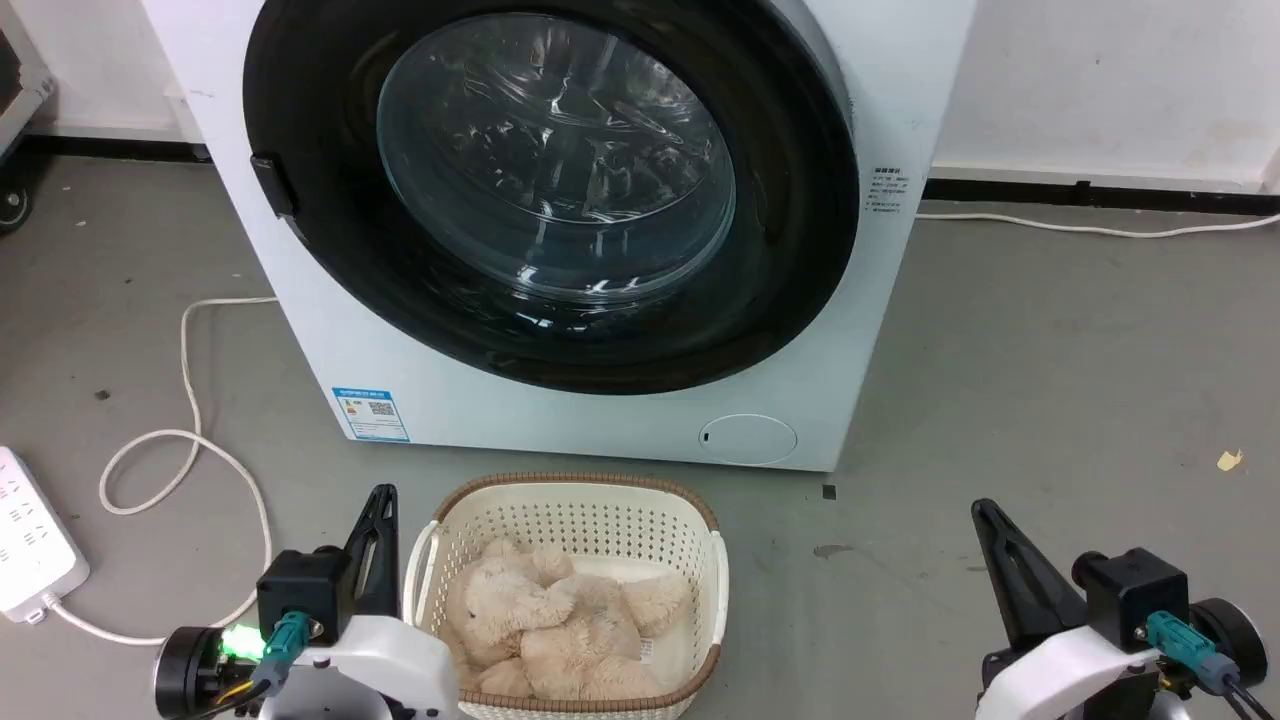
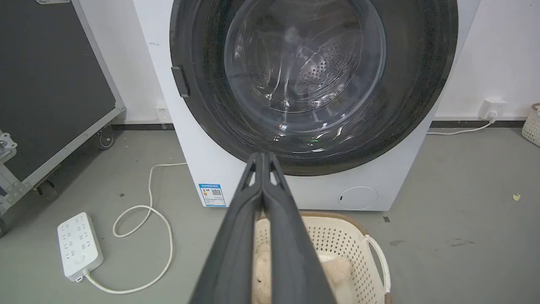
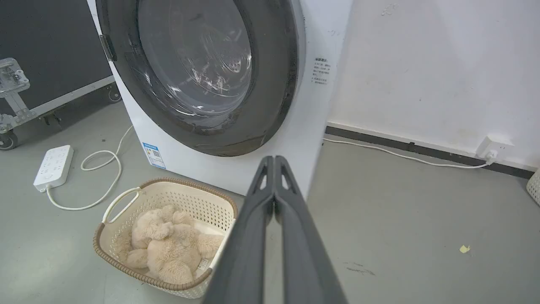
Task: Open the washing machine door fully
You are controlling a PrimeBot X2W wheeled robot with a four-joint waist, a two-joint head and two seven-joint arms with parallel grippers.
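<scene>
Our left gripper (image 1: 381, 494) sits nearest, at 7 o'clock in the head view, and our right gripper (image 1: 982, 508) at 5 o'clock, both pointing up toward the machine. Along each wrist view we see the two dark fingers pressed together at their tips, clenched on nothing.

Between them, at 6 o'clock, stands a laundry basket (image 1: 575, 482) of cream perforated plastic with a brown woven rim and a loop handle at each side. Inside it lies a beige plush toy (image 1: 560, 620), curled up and covering most of the basket's floor; a small white tag shows against its fur. The left gripper hangs just beside the basket's 9 o'clock edge.

Beyond the basket, at 12 o'clock, stands the white washing machine (image 1: 560, 425). The washing machine door (image 1: 800, 250), a glossy black ring around a bulging glass bowl, lies flat against the machine's front, closed. Its dark handle (image 1: 272, 186) sits at the ring's 9 o'clock edge. Through the glass we make out the perforated steel drum (image 2: 325, 63); whether anything lies inside it we cannot tell. A small round white flap (image 1: 748, 438) sits below the door at 5 o'clock, and a blue label (image 1: 371, 414) at 7 o'clock.

On the grey floor (image 1: 1050, 380) at 8 o'clock lies a white power strip (image 1: 30, 545), its cable (image 1: 185, 440) looping toward the machine.
</scene>
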